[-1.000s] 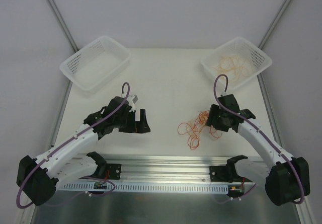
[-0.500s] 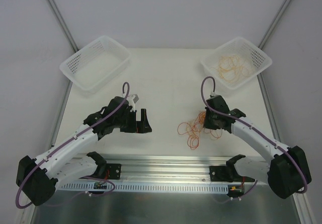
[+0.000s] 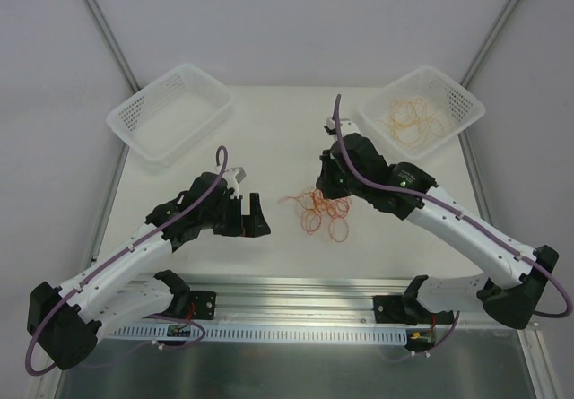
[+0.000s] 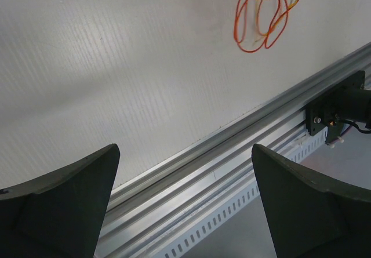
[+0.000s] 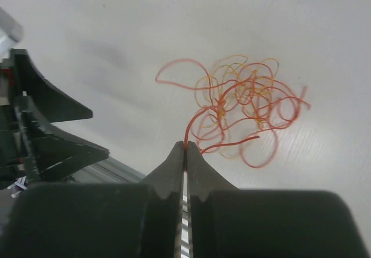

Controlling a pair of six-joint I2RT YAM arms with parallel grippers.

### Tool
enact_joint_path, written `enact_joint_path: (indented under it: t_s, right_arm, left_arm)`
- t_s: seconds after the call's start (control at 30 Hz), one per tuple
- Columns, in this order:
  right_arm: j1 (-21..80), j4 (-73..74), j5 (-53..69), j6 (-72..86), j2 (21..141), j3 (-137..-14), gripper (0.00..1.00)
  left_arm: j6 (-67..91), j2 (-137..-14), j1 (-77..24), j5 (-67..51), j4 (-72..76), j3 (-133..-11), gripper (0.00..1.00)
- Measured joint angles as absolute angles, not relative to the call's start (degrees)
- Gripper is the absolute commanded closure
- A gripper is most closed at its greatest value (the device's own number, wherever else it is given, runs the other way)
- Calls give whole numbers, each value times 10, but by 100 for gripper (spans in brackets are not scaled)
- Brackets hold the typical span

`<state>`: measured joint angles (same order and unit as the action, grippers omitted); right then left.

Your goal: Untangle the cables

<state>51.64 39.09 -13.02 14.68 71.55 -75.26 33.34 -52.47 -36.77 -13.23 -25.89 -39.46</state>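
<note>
Cables (image 3: 321, 212) lie in a loose orange and red tangle on the table (image 3: 287, 130), between my two grippers. My right gripper (image 5: 185, 148) has its jaws pressed together, pinching one red strand (image 5: 188, 127) at the near edge of the tangle. The other loops spread over the table beyond my fingertips. My left gripper (image 4: 182, 153) hangs well above the table with jaws spread wide, holding nothing, beside the tangle but apart from it. More orange cables (image 3: 414, 119) sit in the right basket (image 3: 468, 105).
</note>
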Motion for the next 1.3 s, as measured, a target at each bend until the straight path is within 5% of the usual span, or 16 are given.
enact_joint_path:
  t_s: [0.47, 0.83, 0.93, 1.03, 1.3]
  right_arm:
    - [568, 408, -177, 95, 704, -821, 99]
    - [529, 376, -141, 200, 785, -546, 81]
    - [530, 373, -135, 210, 786, -536, 64]
    - [530, 360, -134, 214, 783, -536, 37]
    - [530, 349, -137, 211, 718, -536, 6]
  left_arm:
    - [333, -525, -368, -132, -252, -395, 1]
    - [332, -527, -368, -129, -242, -395, 1]
    - [311, -541, -368, -126, -239, -395, 1]
    - [262, -575, -368, -115, -237, -405, 1]
    - [146, -689, -368, -83, -221, -495, 4]
